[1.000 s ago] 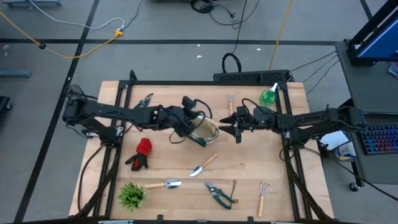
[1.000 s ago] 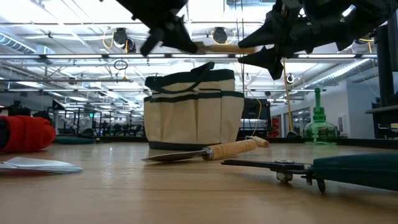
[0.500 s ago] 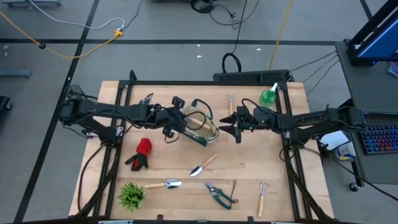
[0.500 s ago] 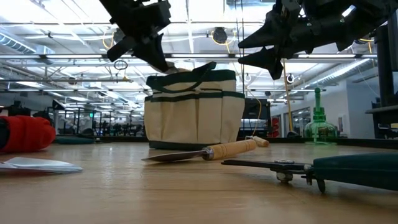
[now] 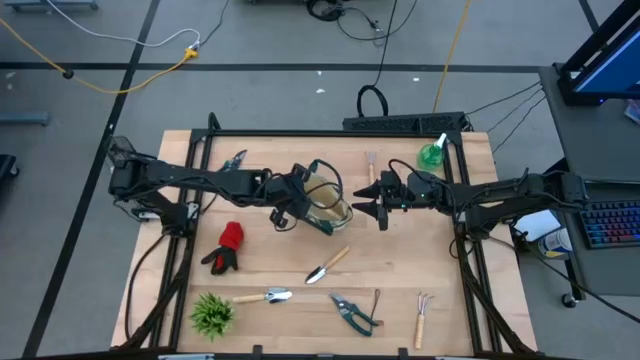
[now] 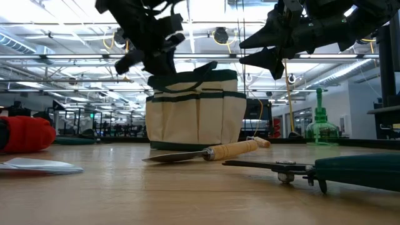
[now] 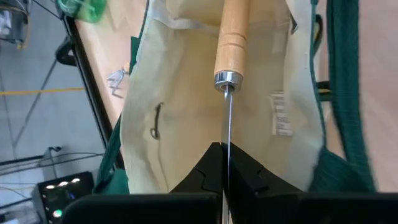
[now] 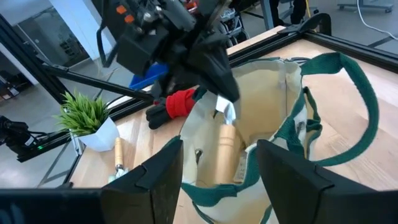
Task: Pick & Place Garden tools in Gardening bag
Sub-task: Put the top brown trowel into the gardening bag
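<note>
The cream gardening bag (image 5: 328,204) with green trim stands upright at the table's middle, mouth open. My left gripper (image 5: 293,196) hangs over the bag's left rim, tipped down, shut on a wooden-handled hand tool (image 8: 225,149). The tool's handle (image 7: 233,37) points down into the bag's mouth. My right gripper (image 5: 372,206) hovers open just right of the bag, above its rim (image 6: 262,53), with nothing between its fingers. Its wrist view looks into the bag (image 8: 273,124) and shows my left gripper (image 8: 219,99). My left gripper pinches the tool's thin metal blade (image 7: 226,134) between its two fingertips, the blade edge-on between them. The fingers slant down from the table's left and lie along the tool. The tool is lifted clear and hangs tilted, wooden handle lowest and inside the bag's opening.
Loose tools lie around the bag: a trowel (image 5: 327,266), another trowel (image 5: 265,296), pruners (image 5: 352,312), a small fork (image 5: 422,318), a red-and-black glove (image 5: 226,248), a fork (image 5: 371,165), pruners (image 5: 234,160), a green spray bottle (image 5: 432,154). A spiky green plant (image 5: 211,313) stands near left.
My left gripper has drawn back toward the table's left, then returned to the bag, sinking and tipping downward. The tool, which lay level above the bag's top, now slants down with its wooden handle inside the bag's mouth. The grip has stayed shut.
</note>
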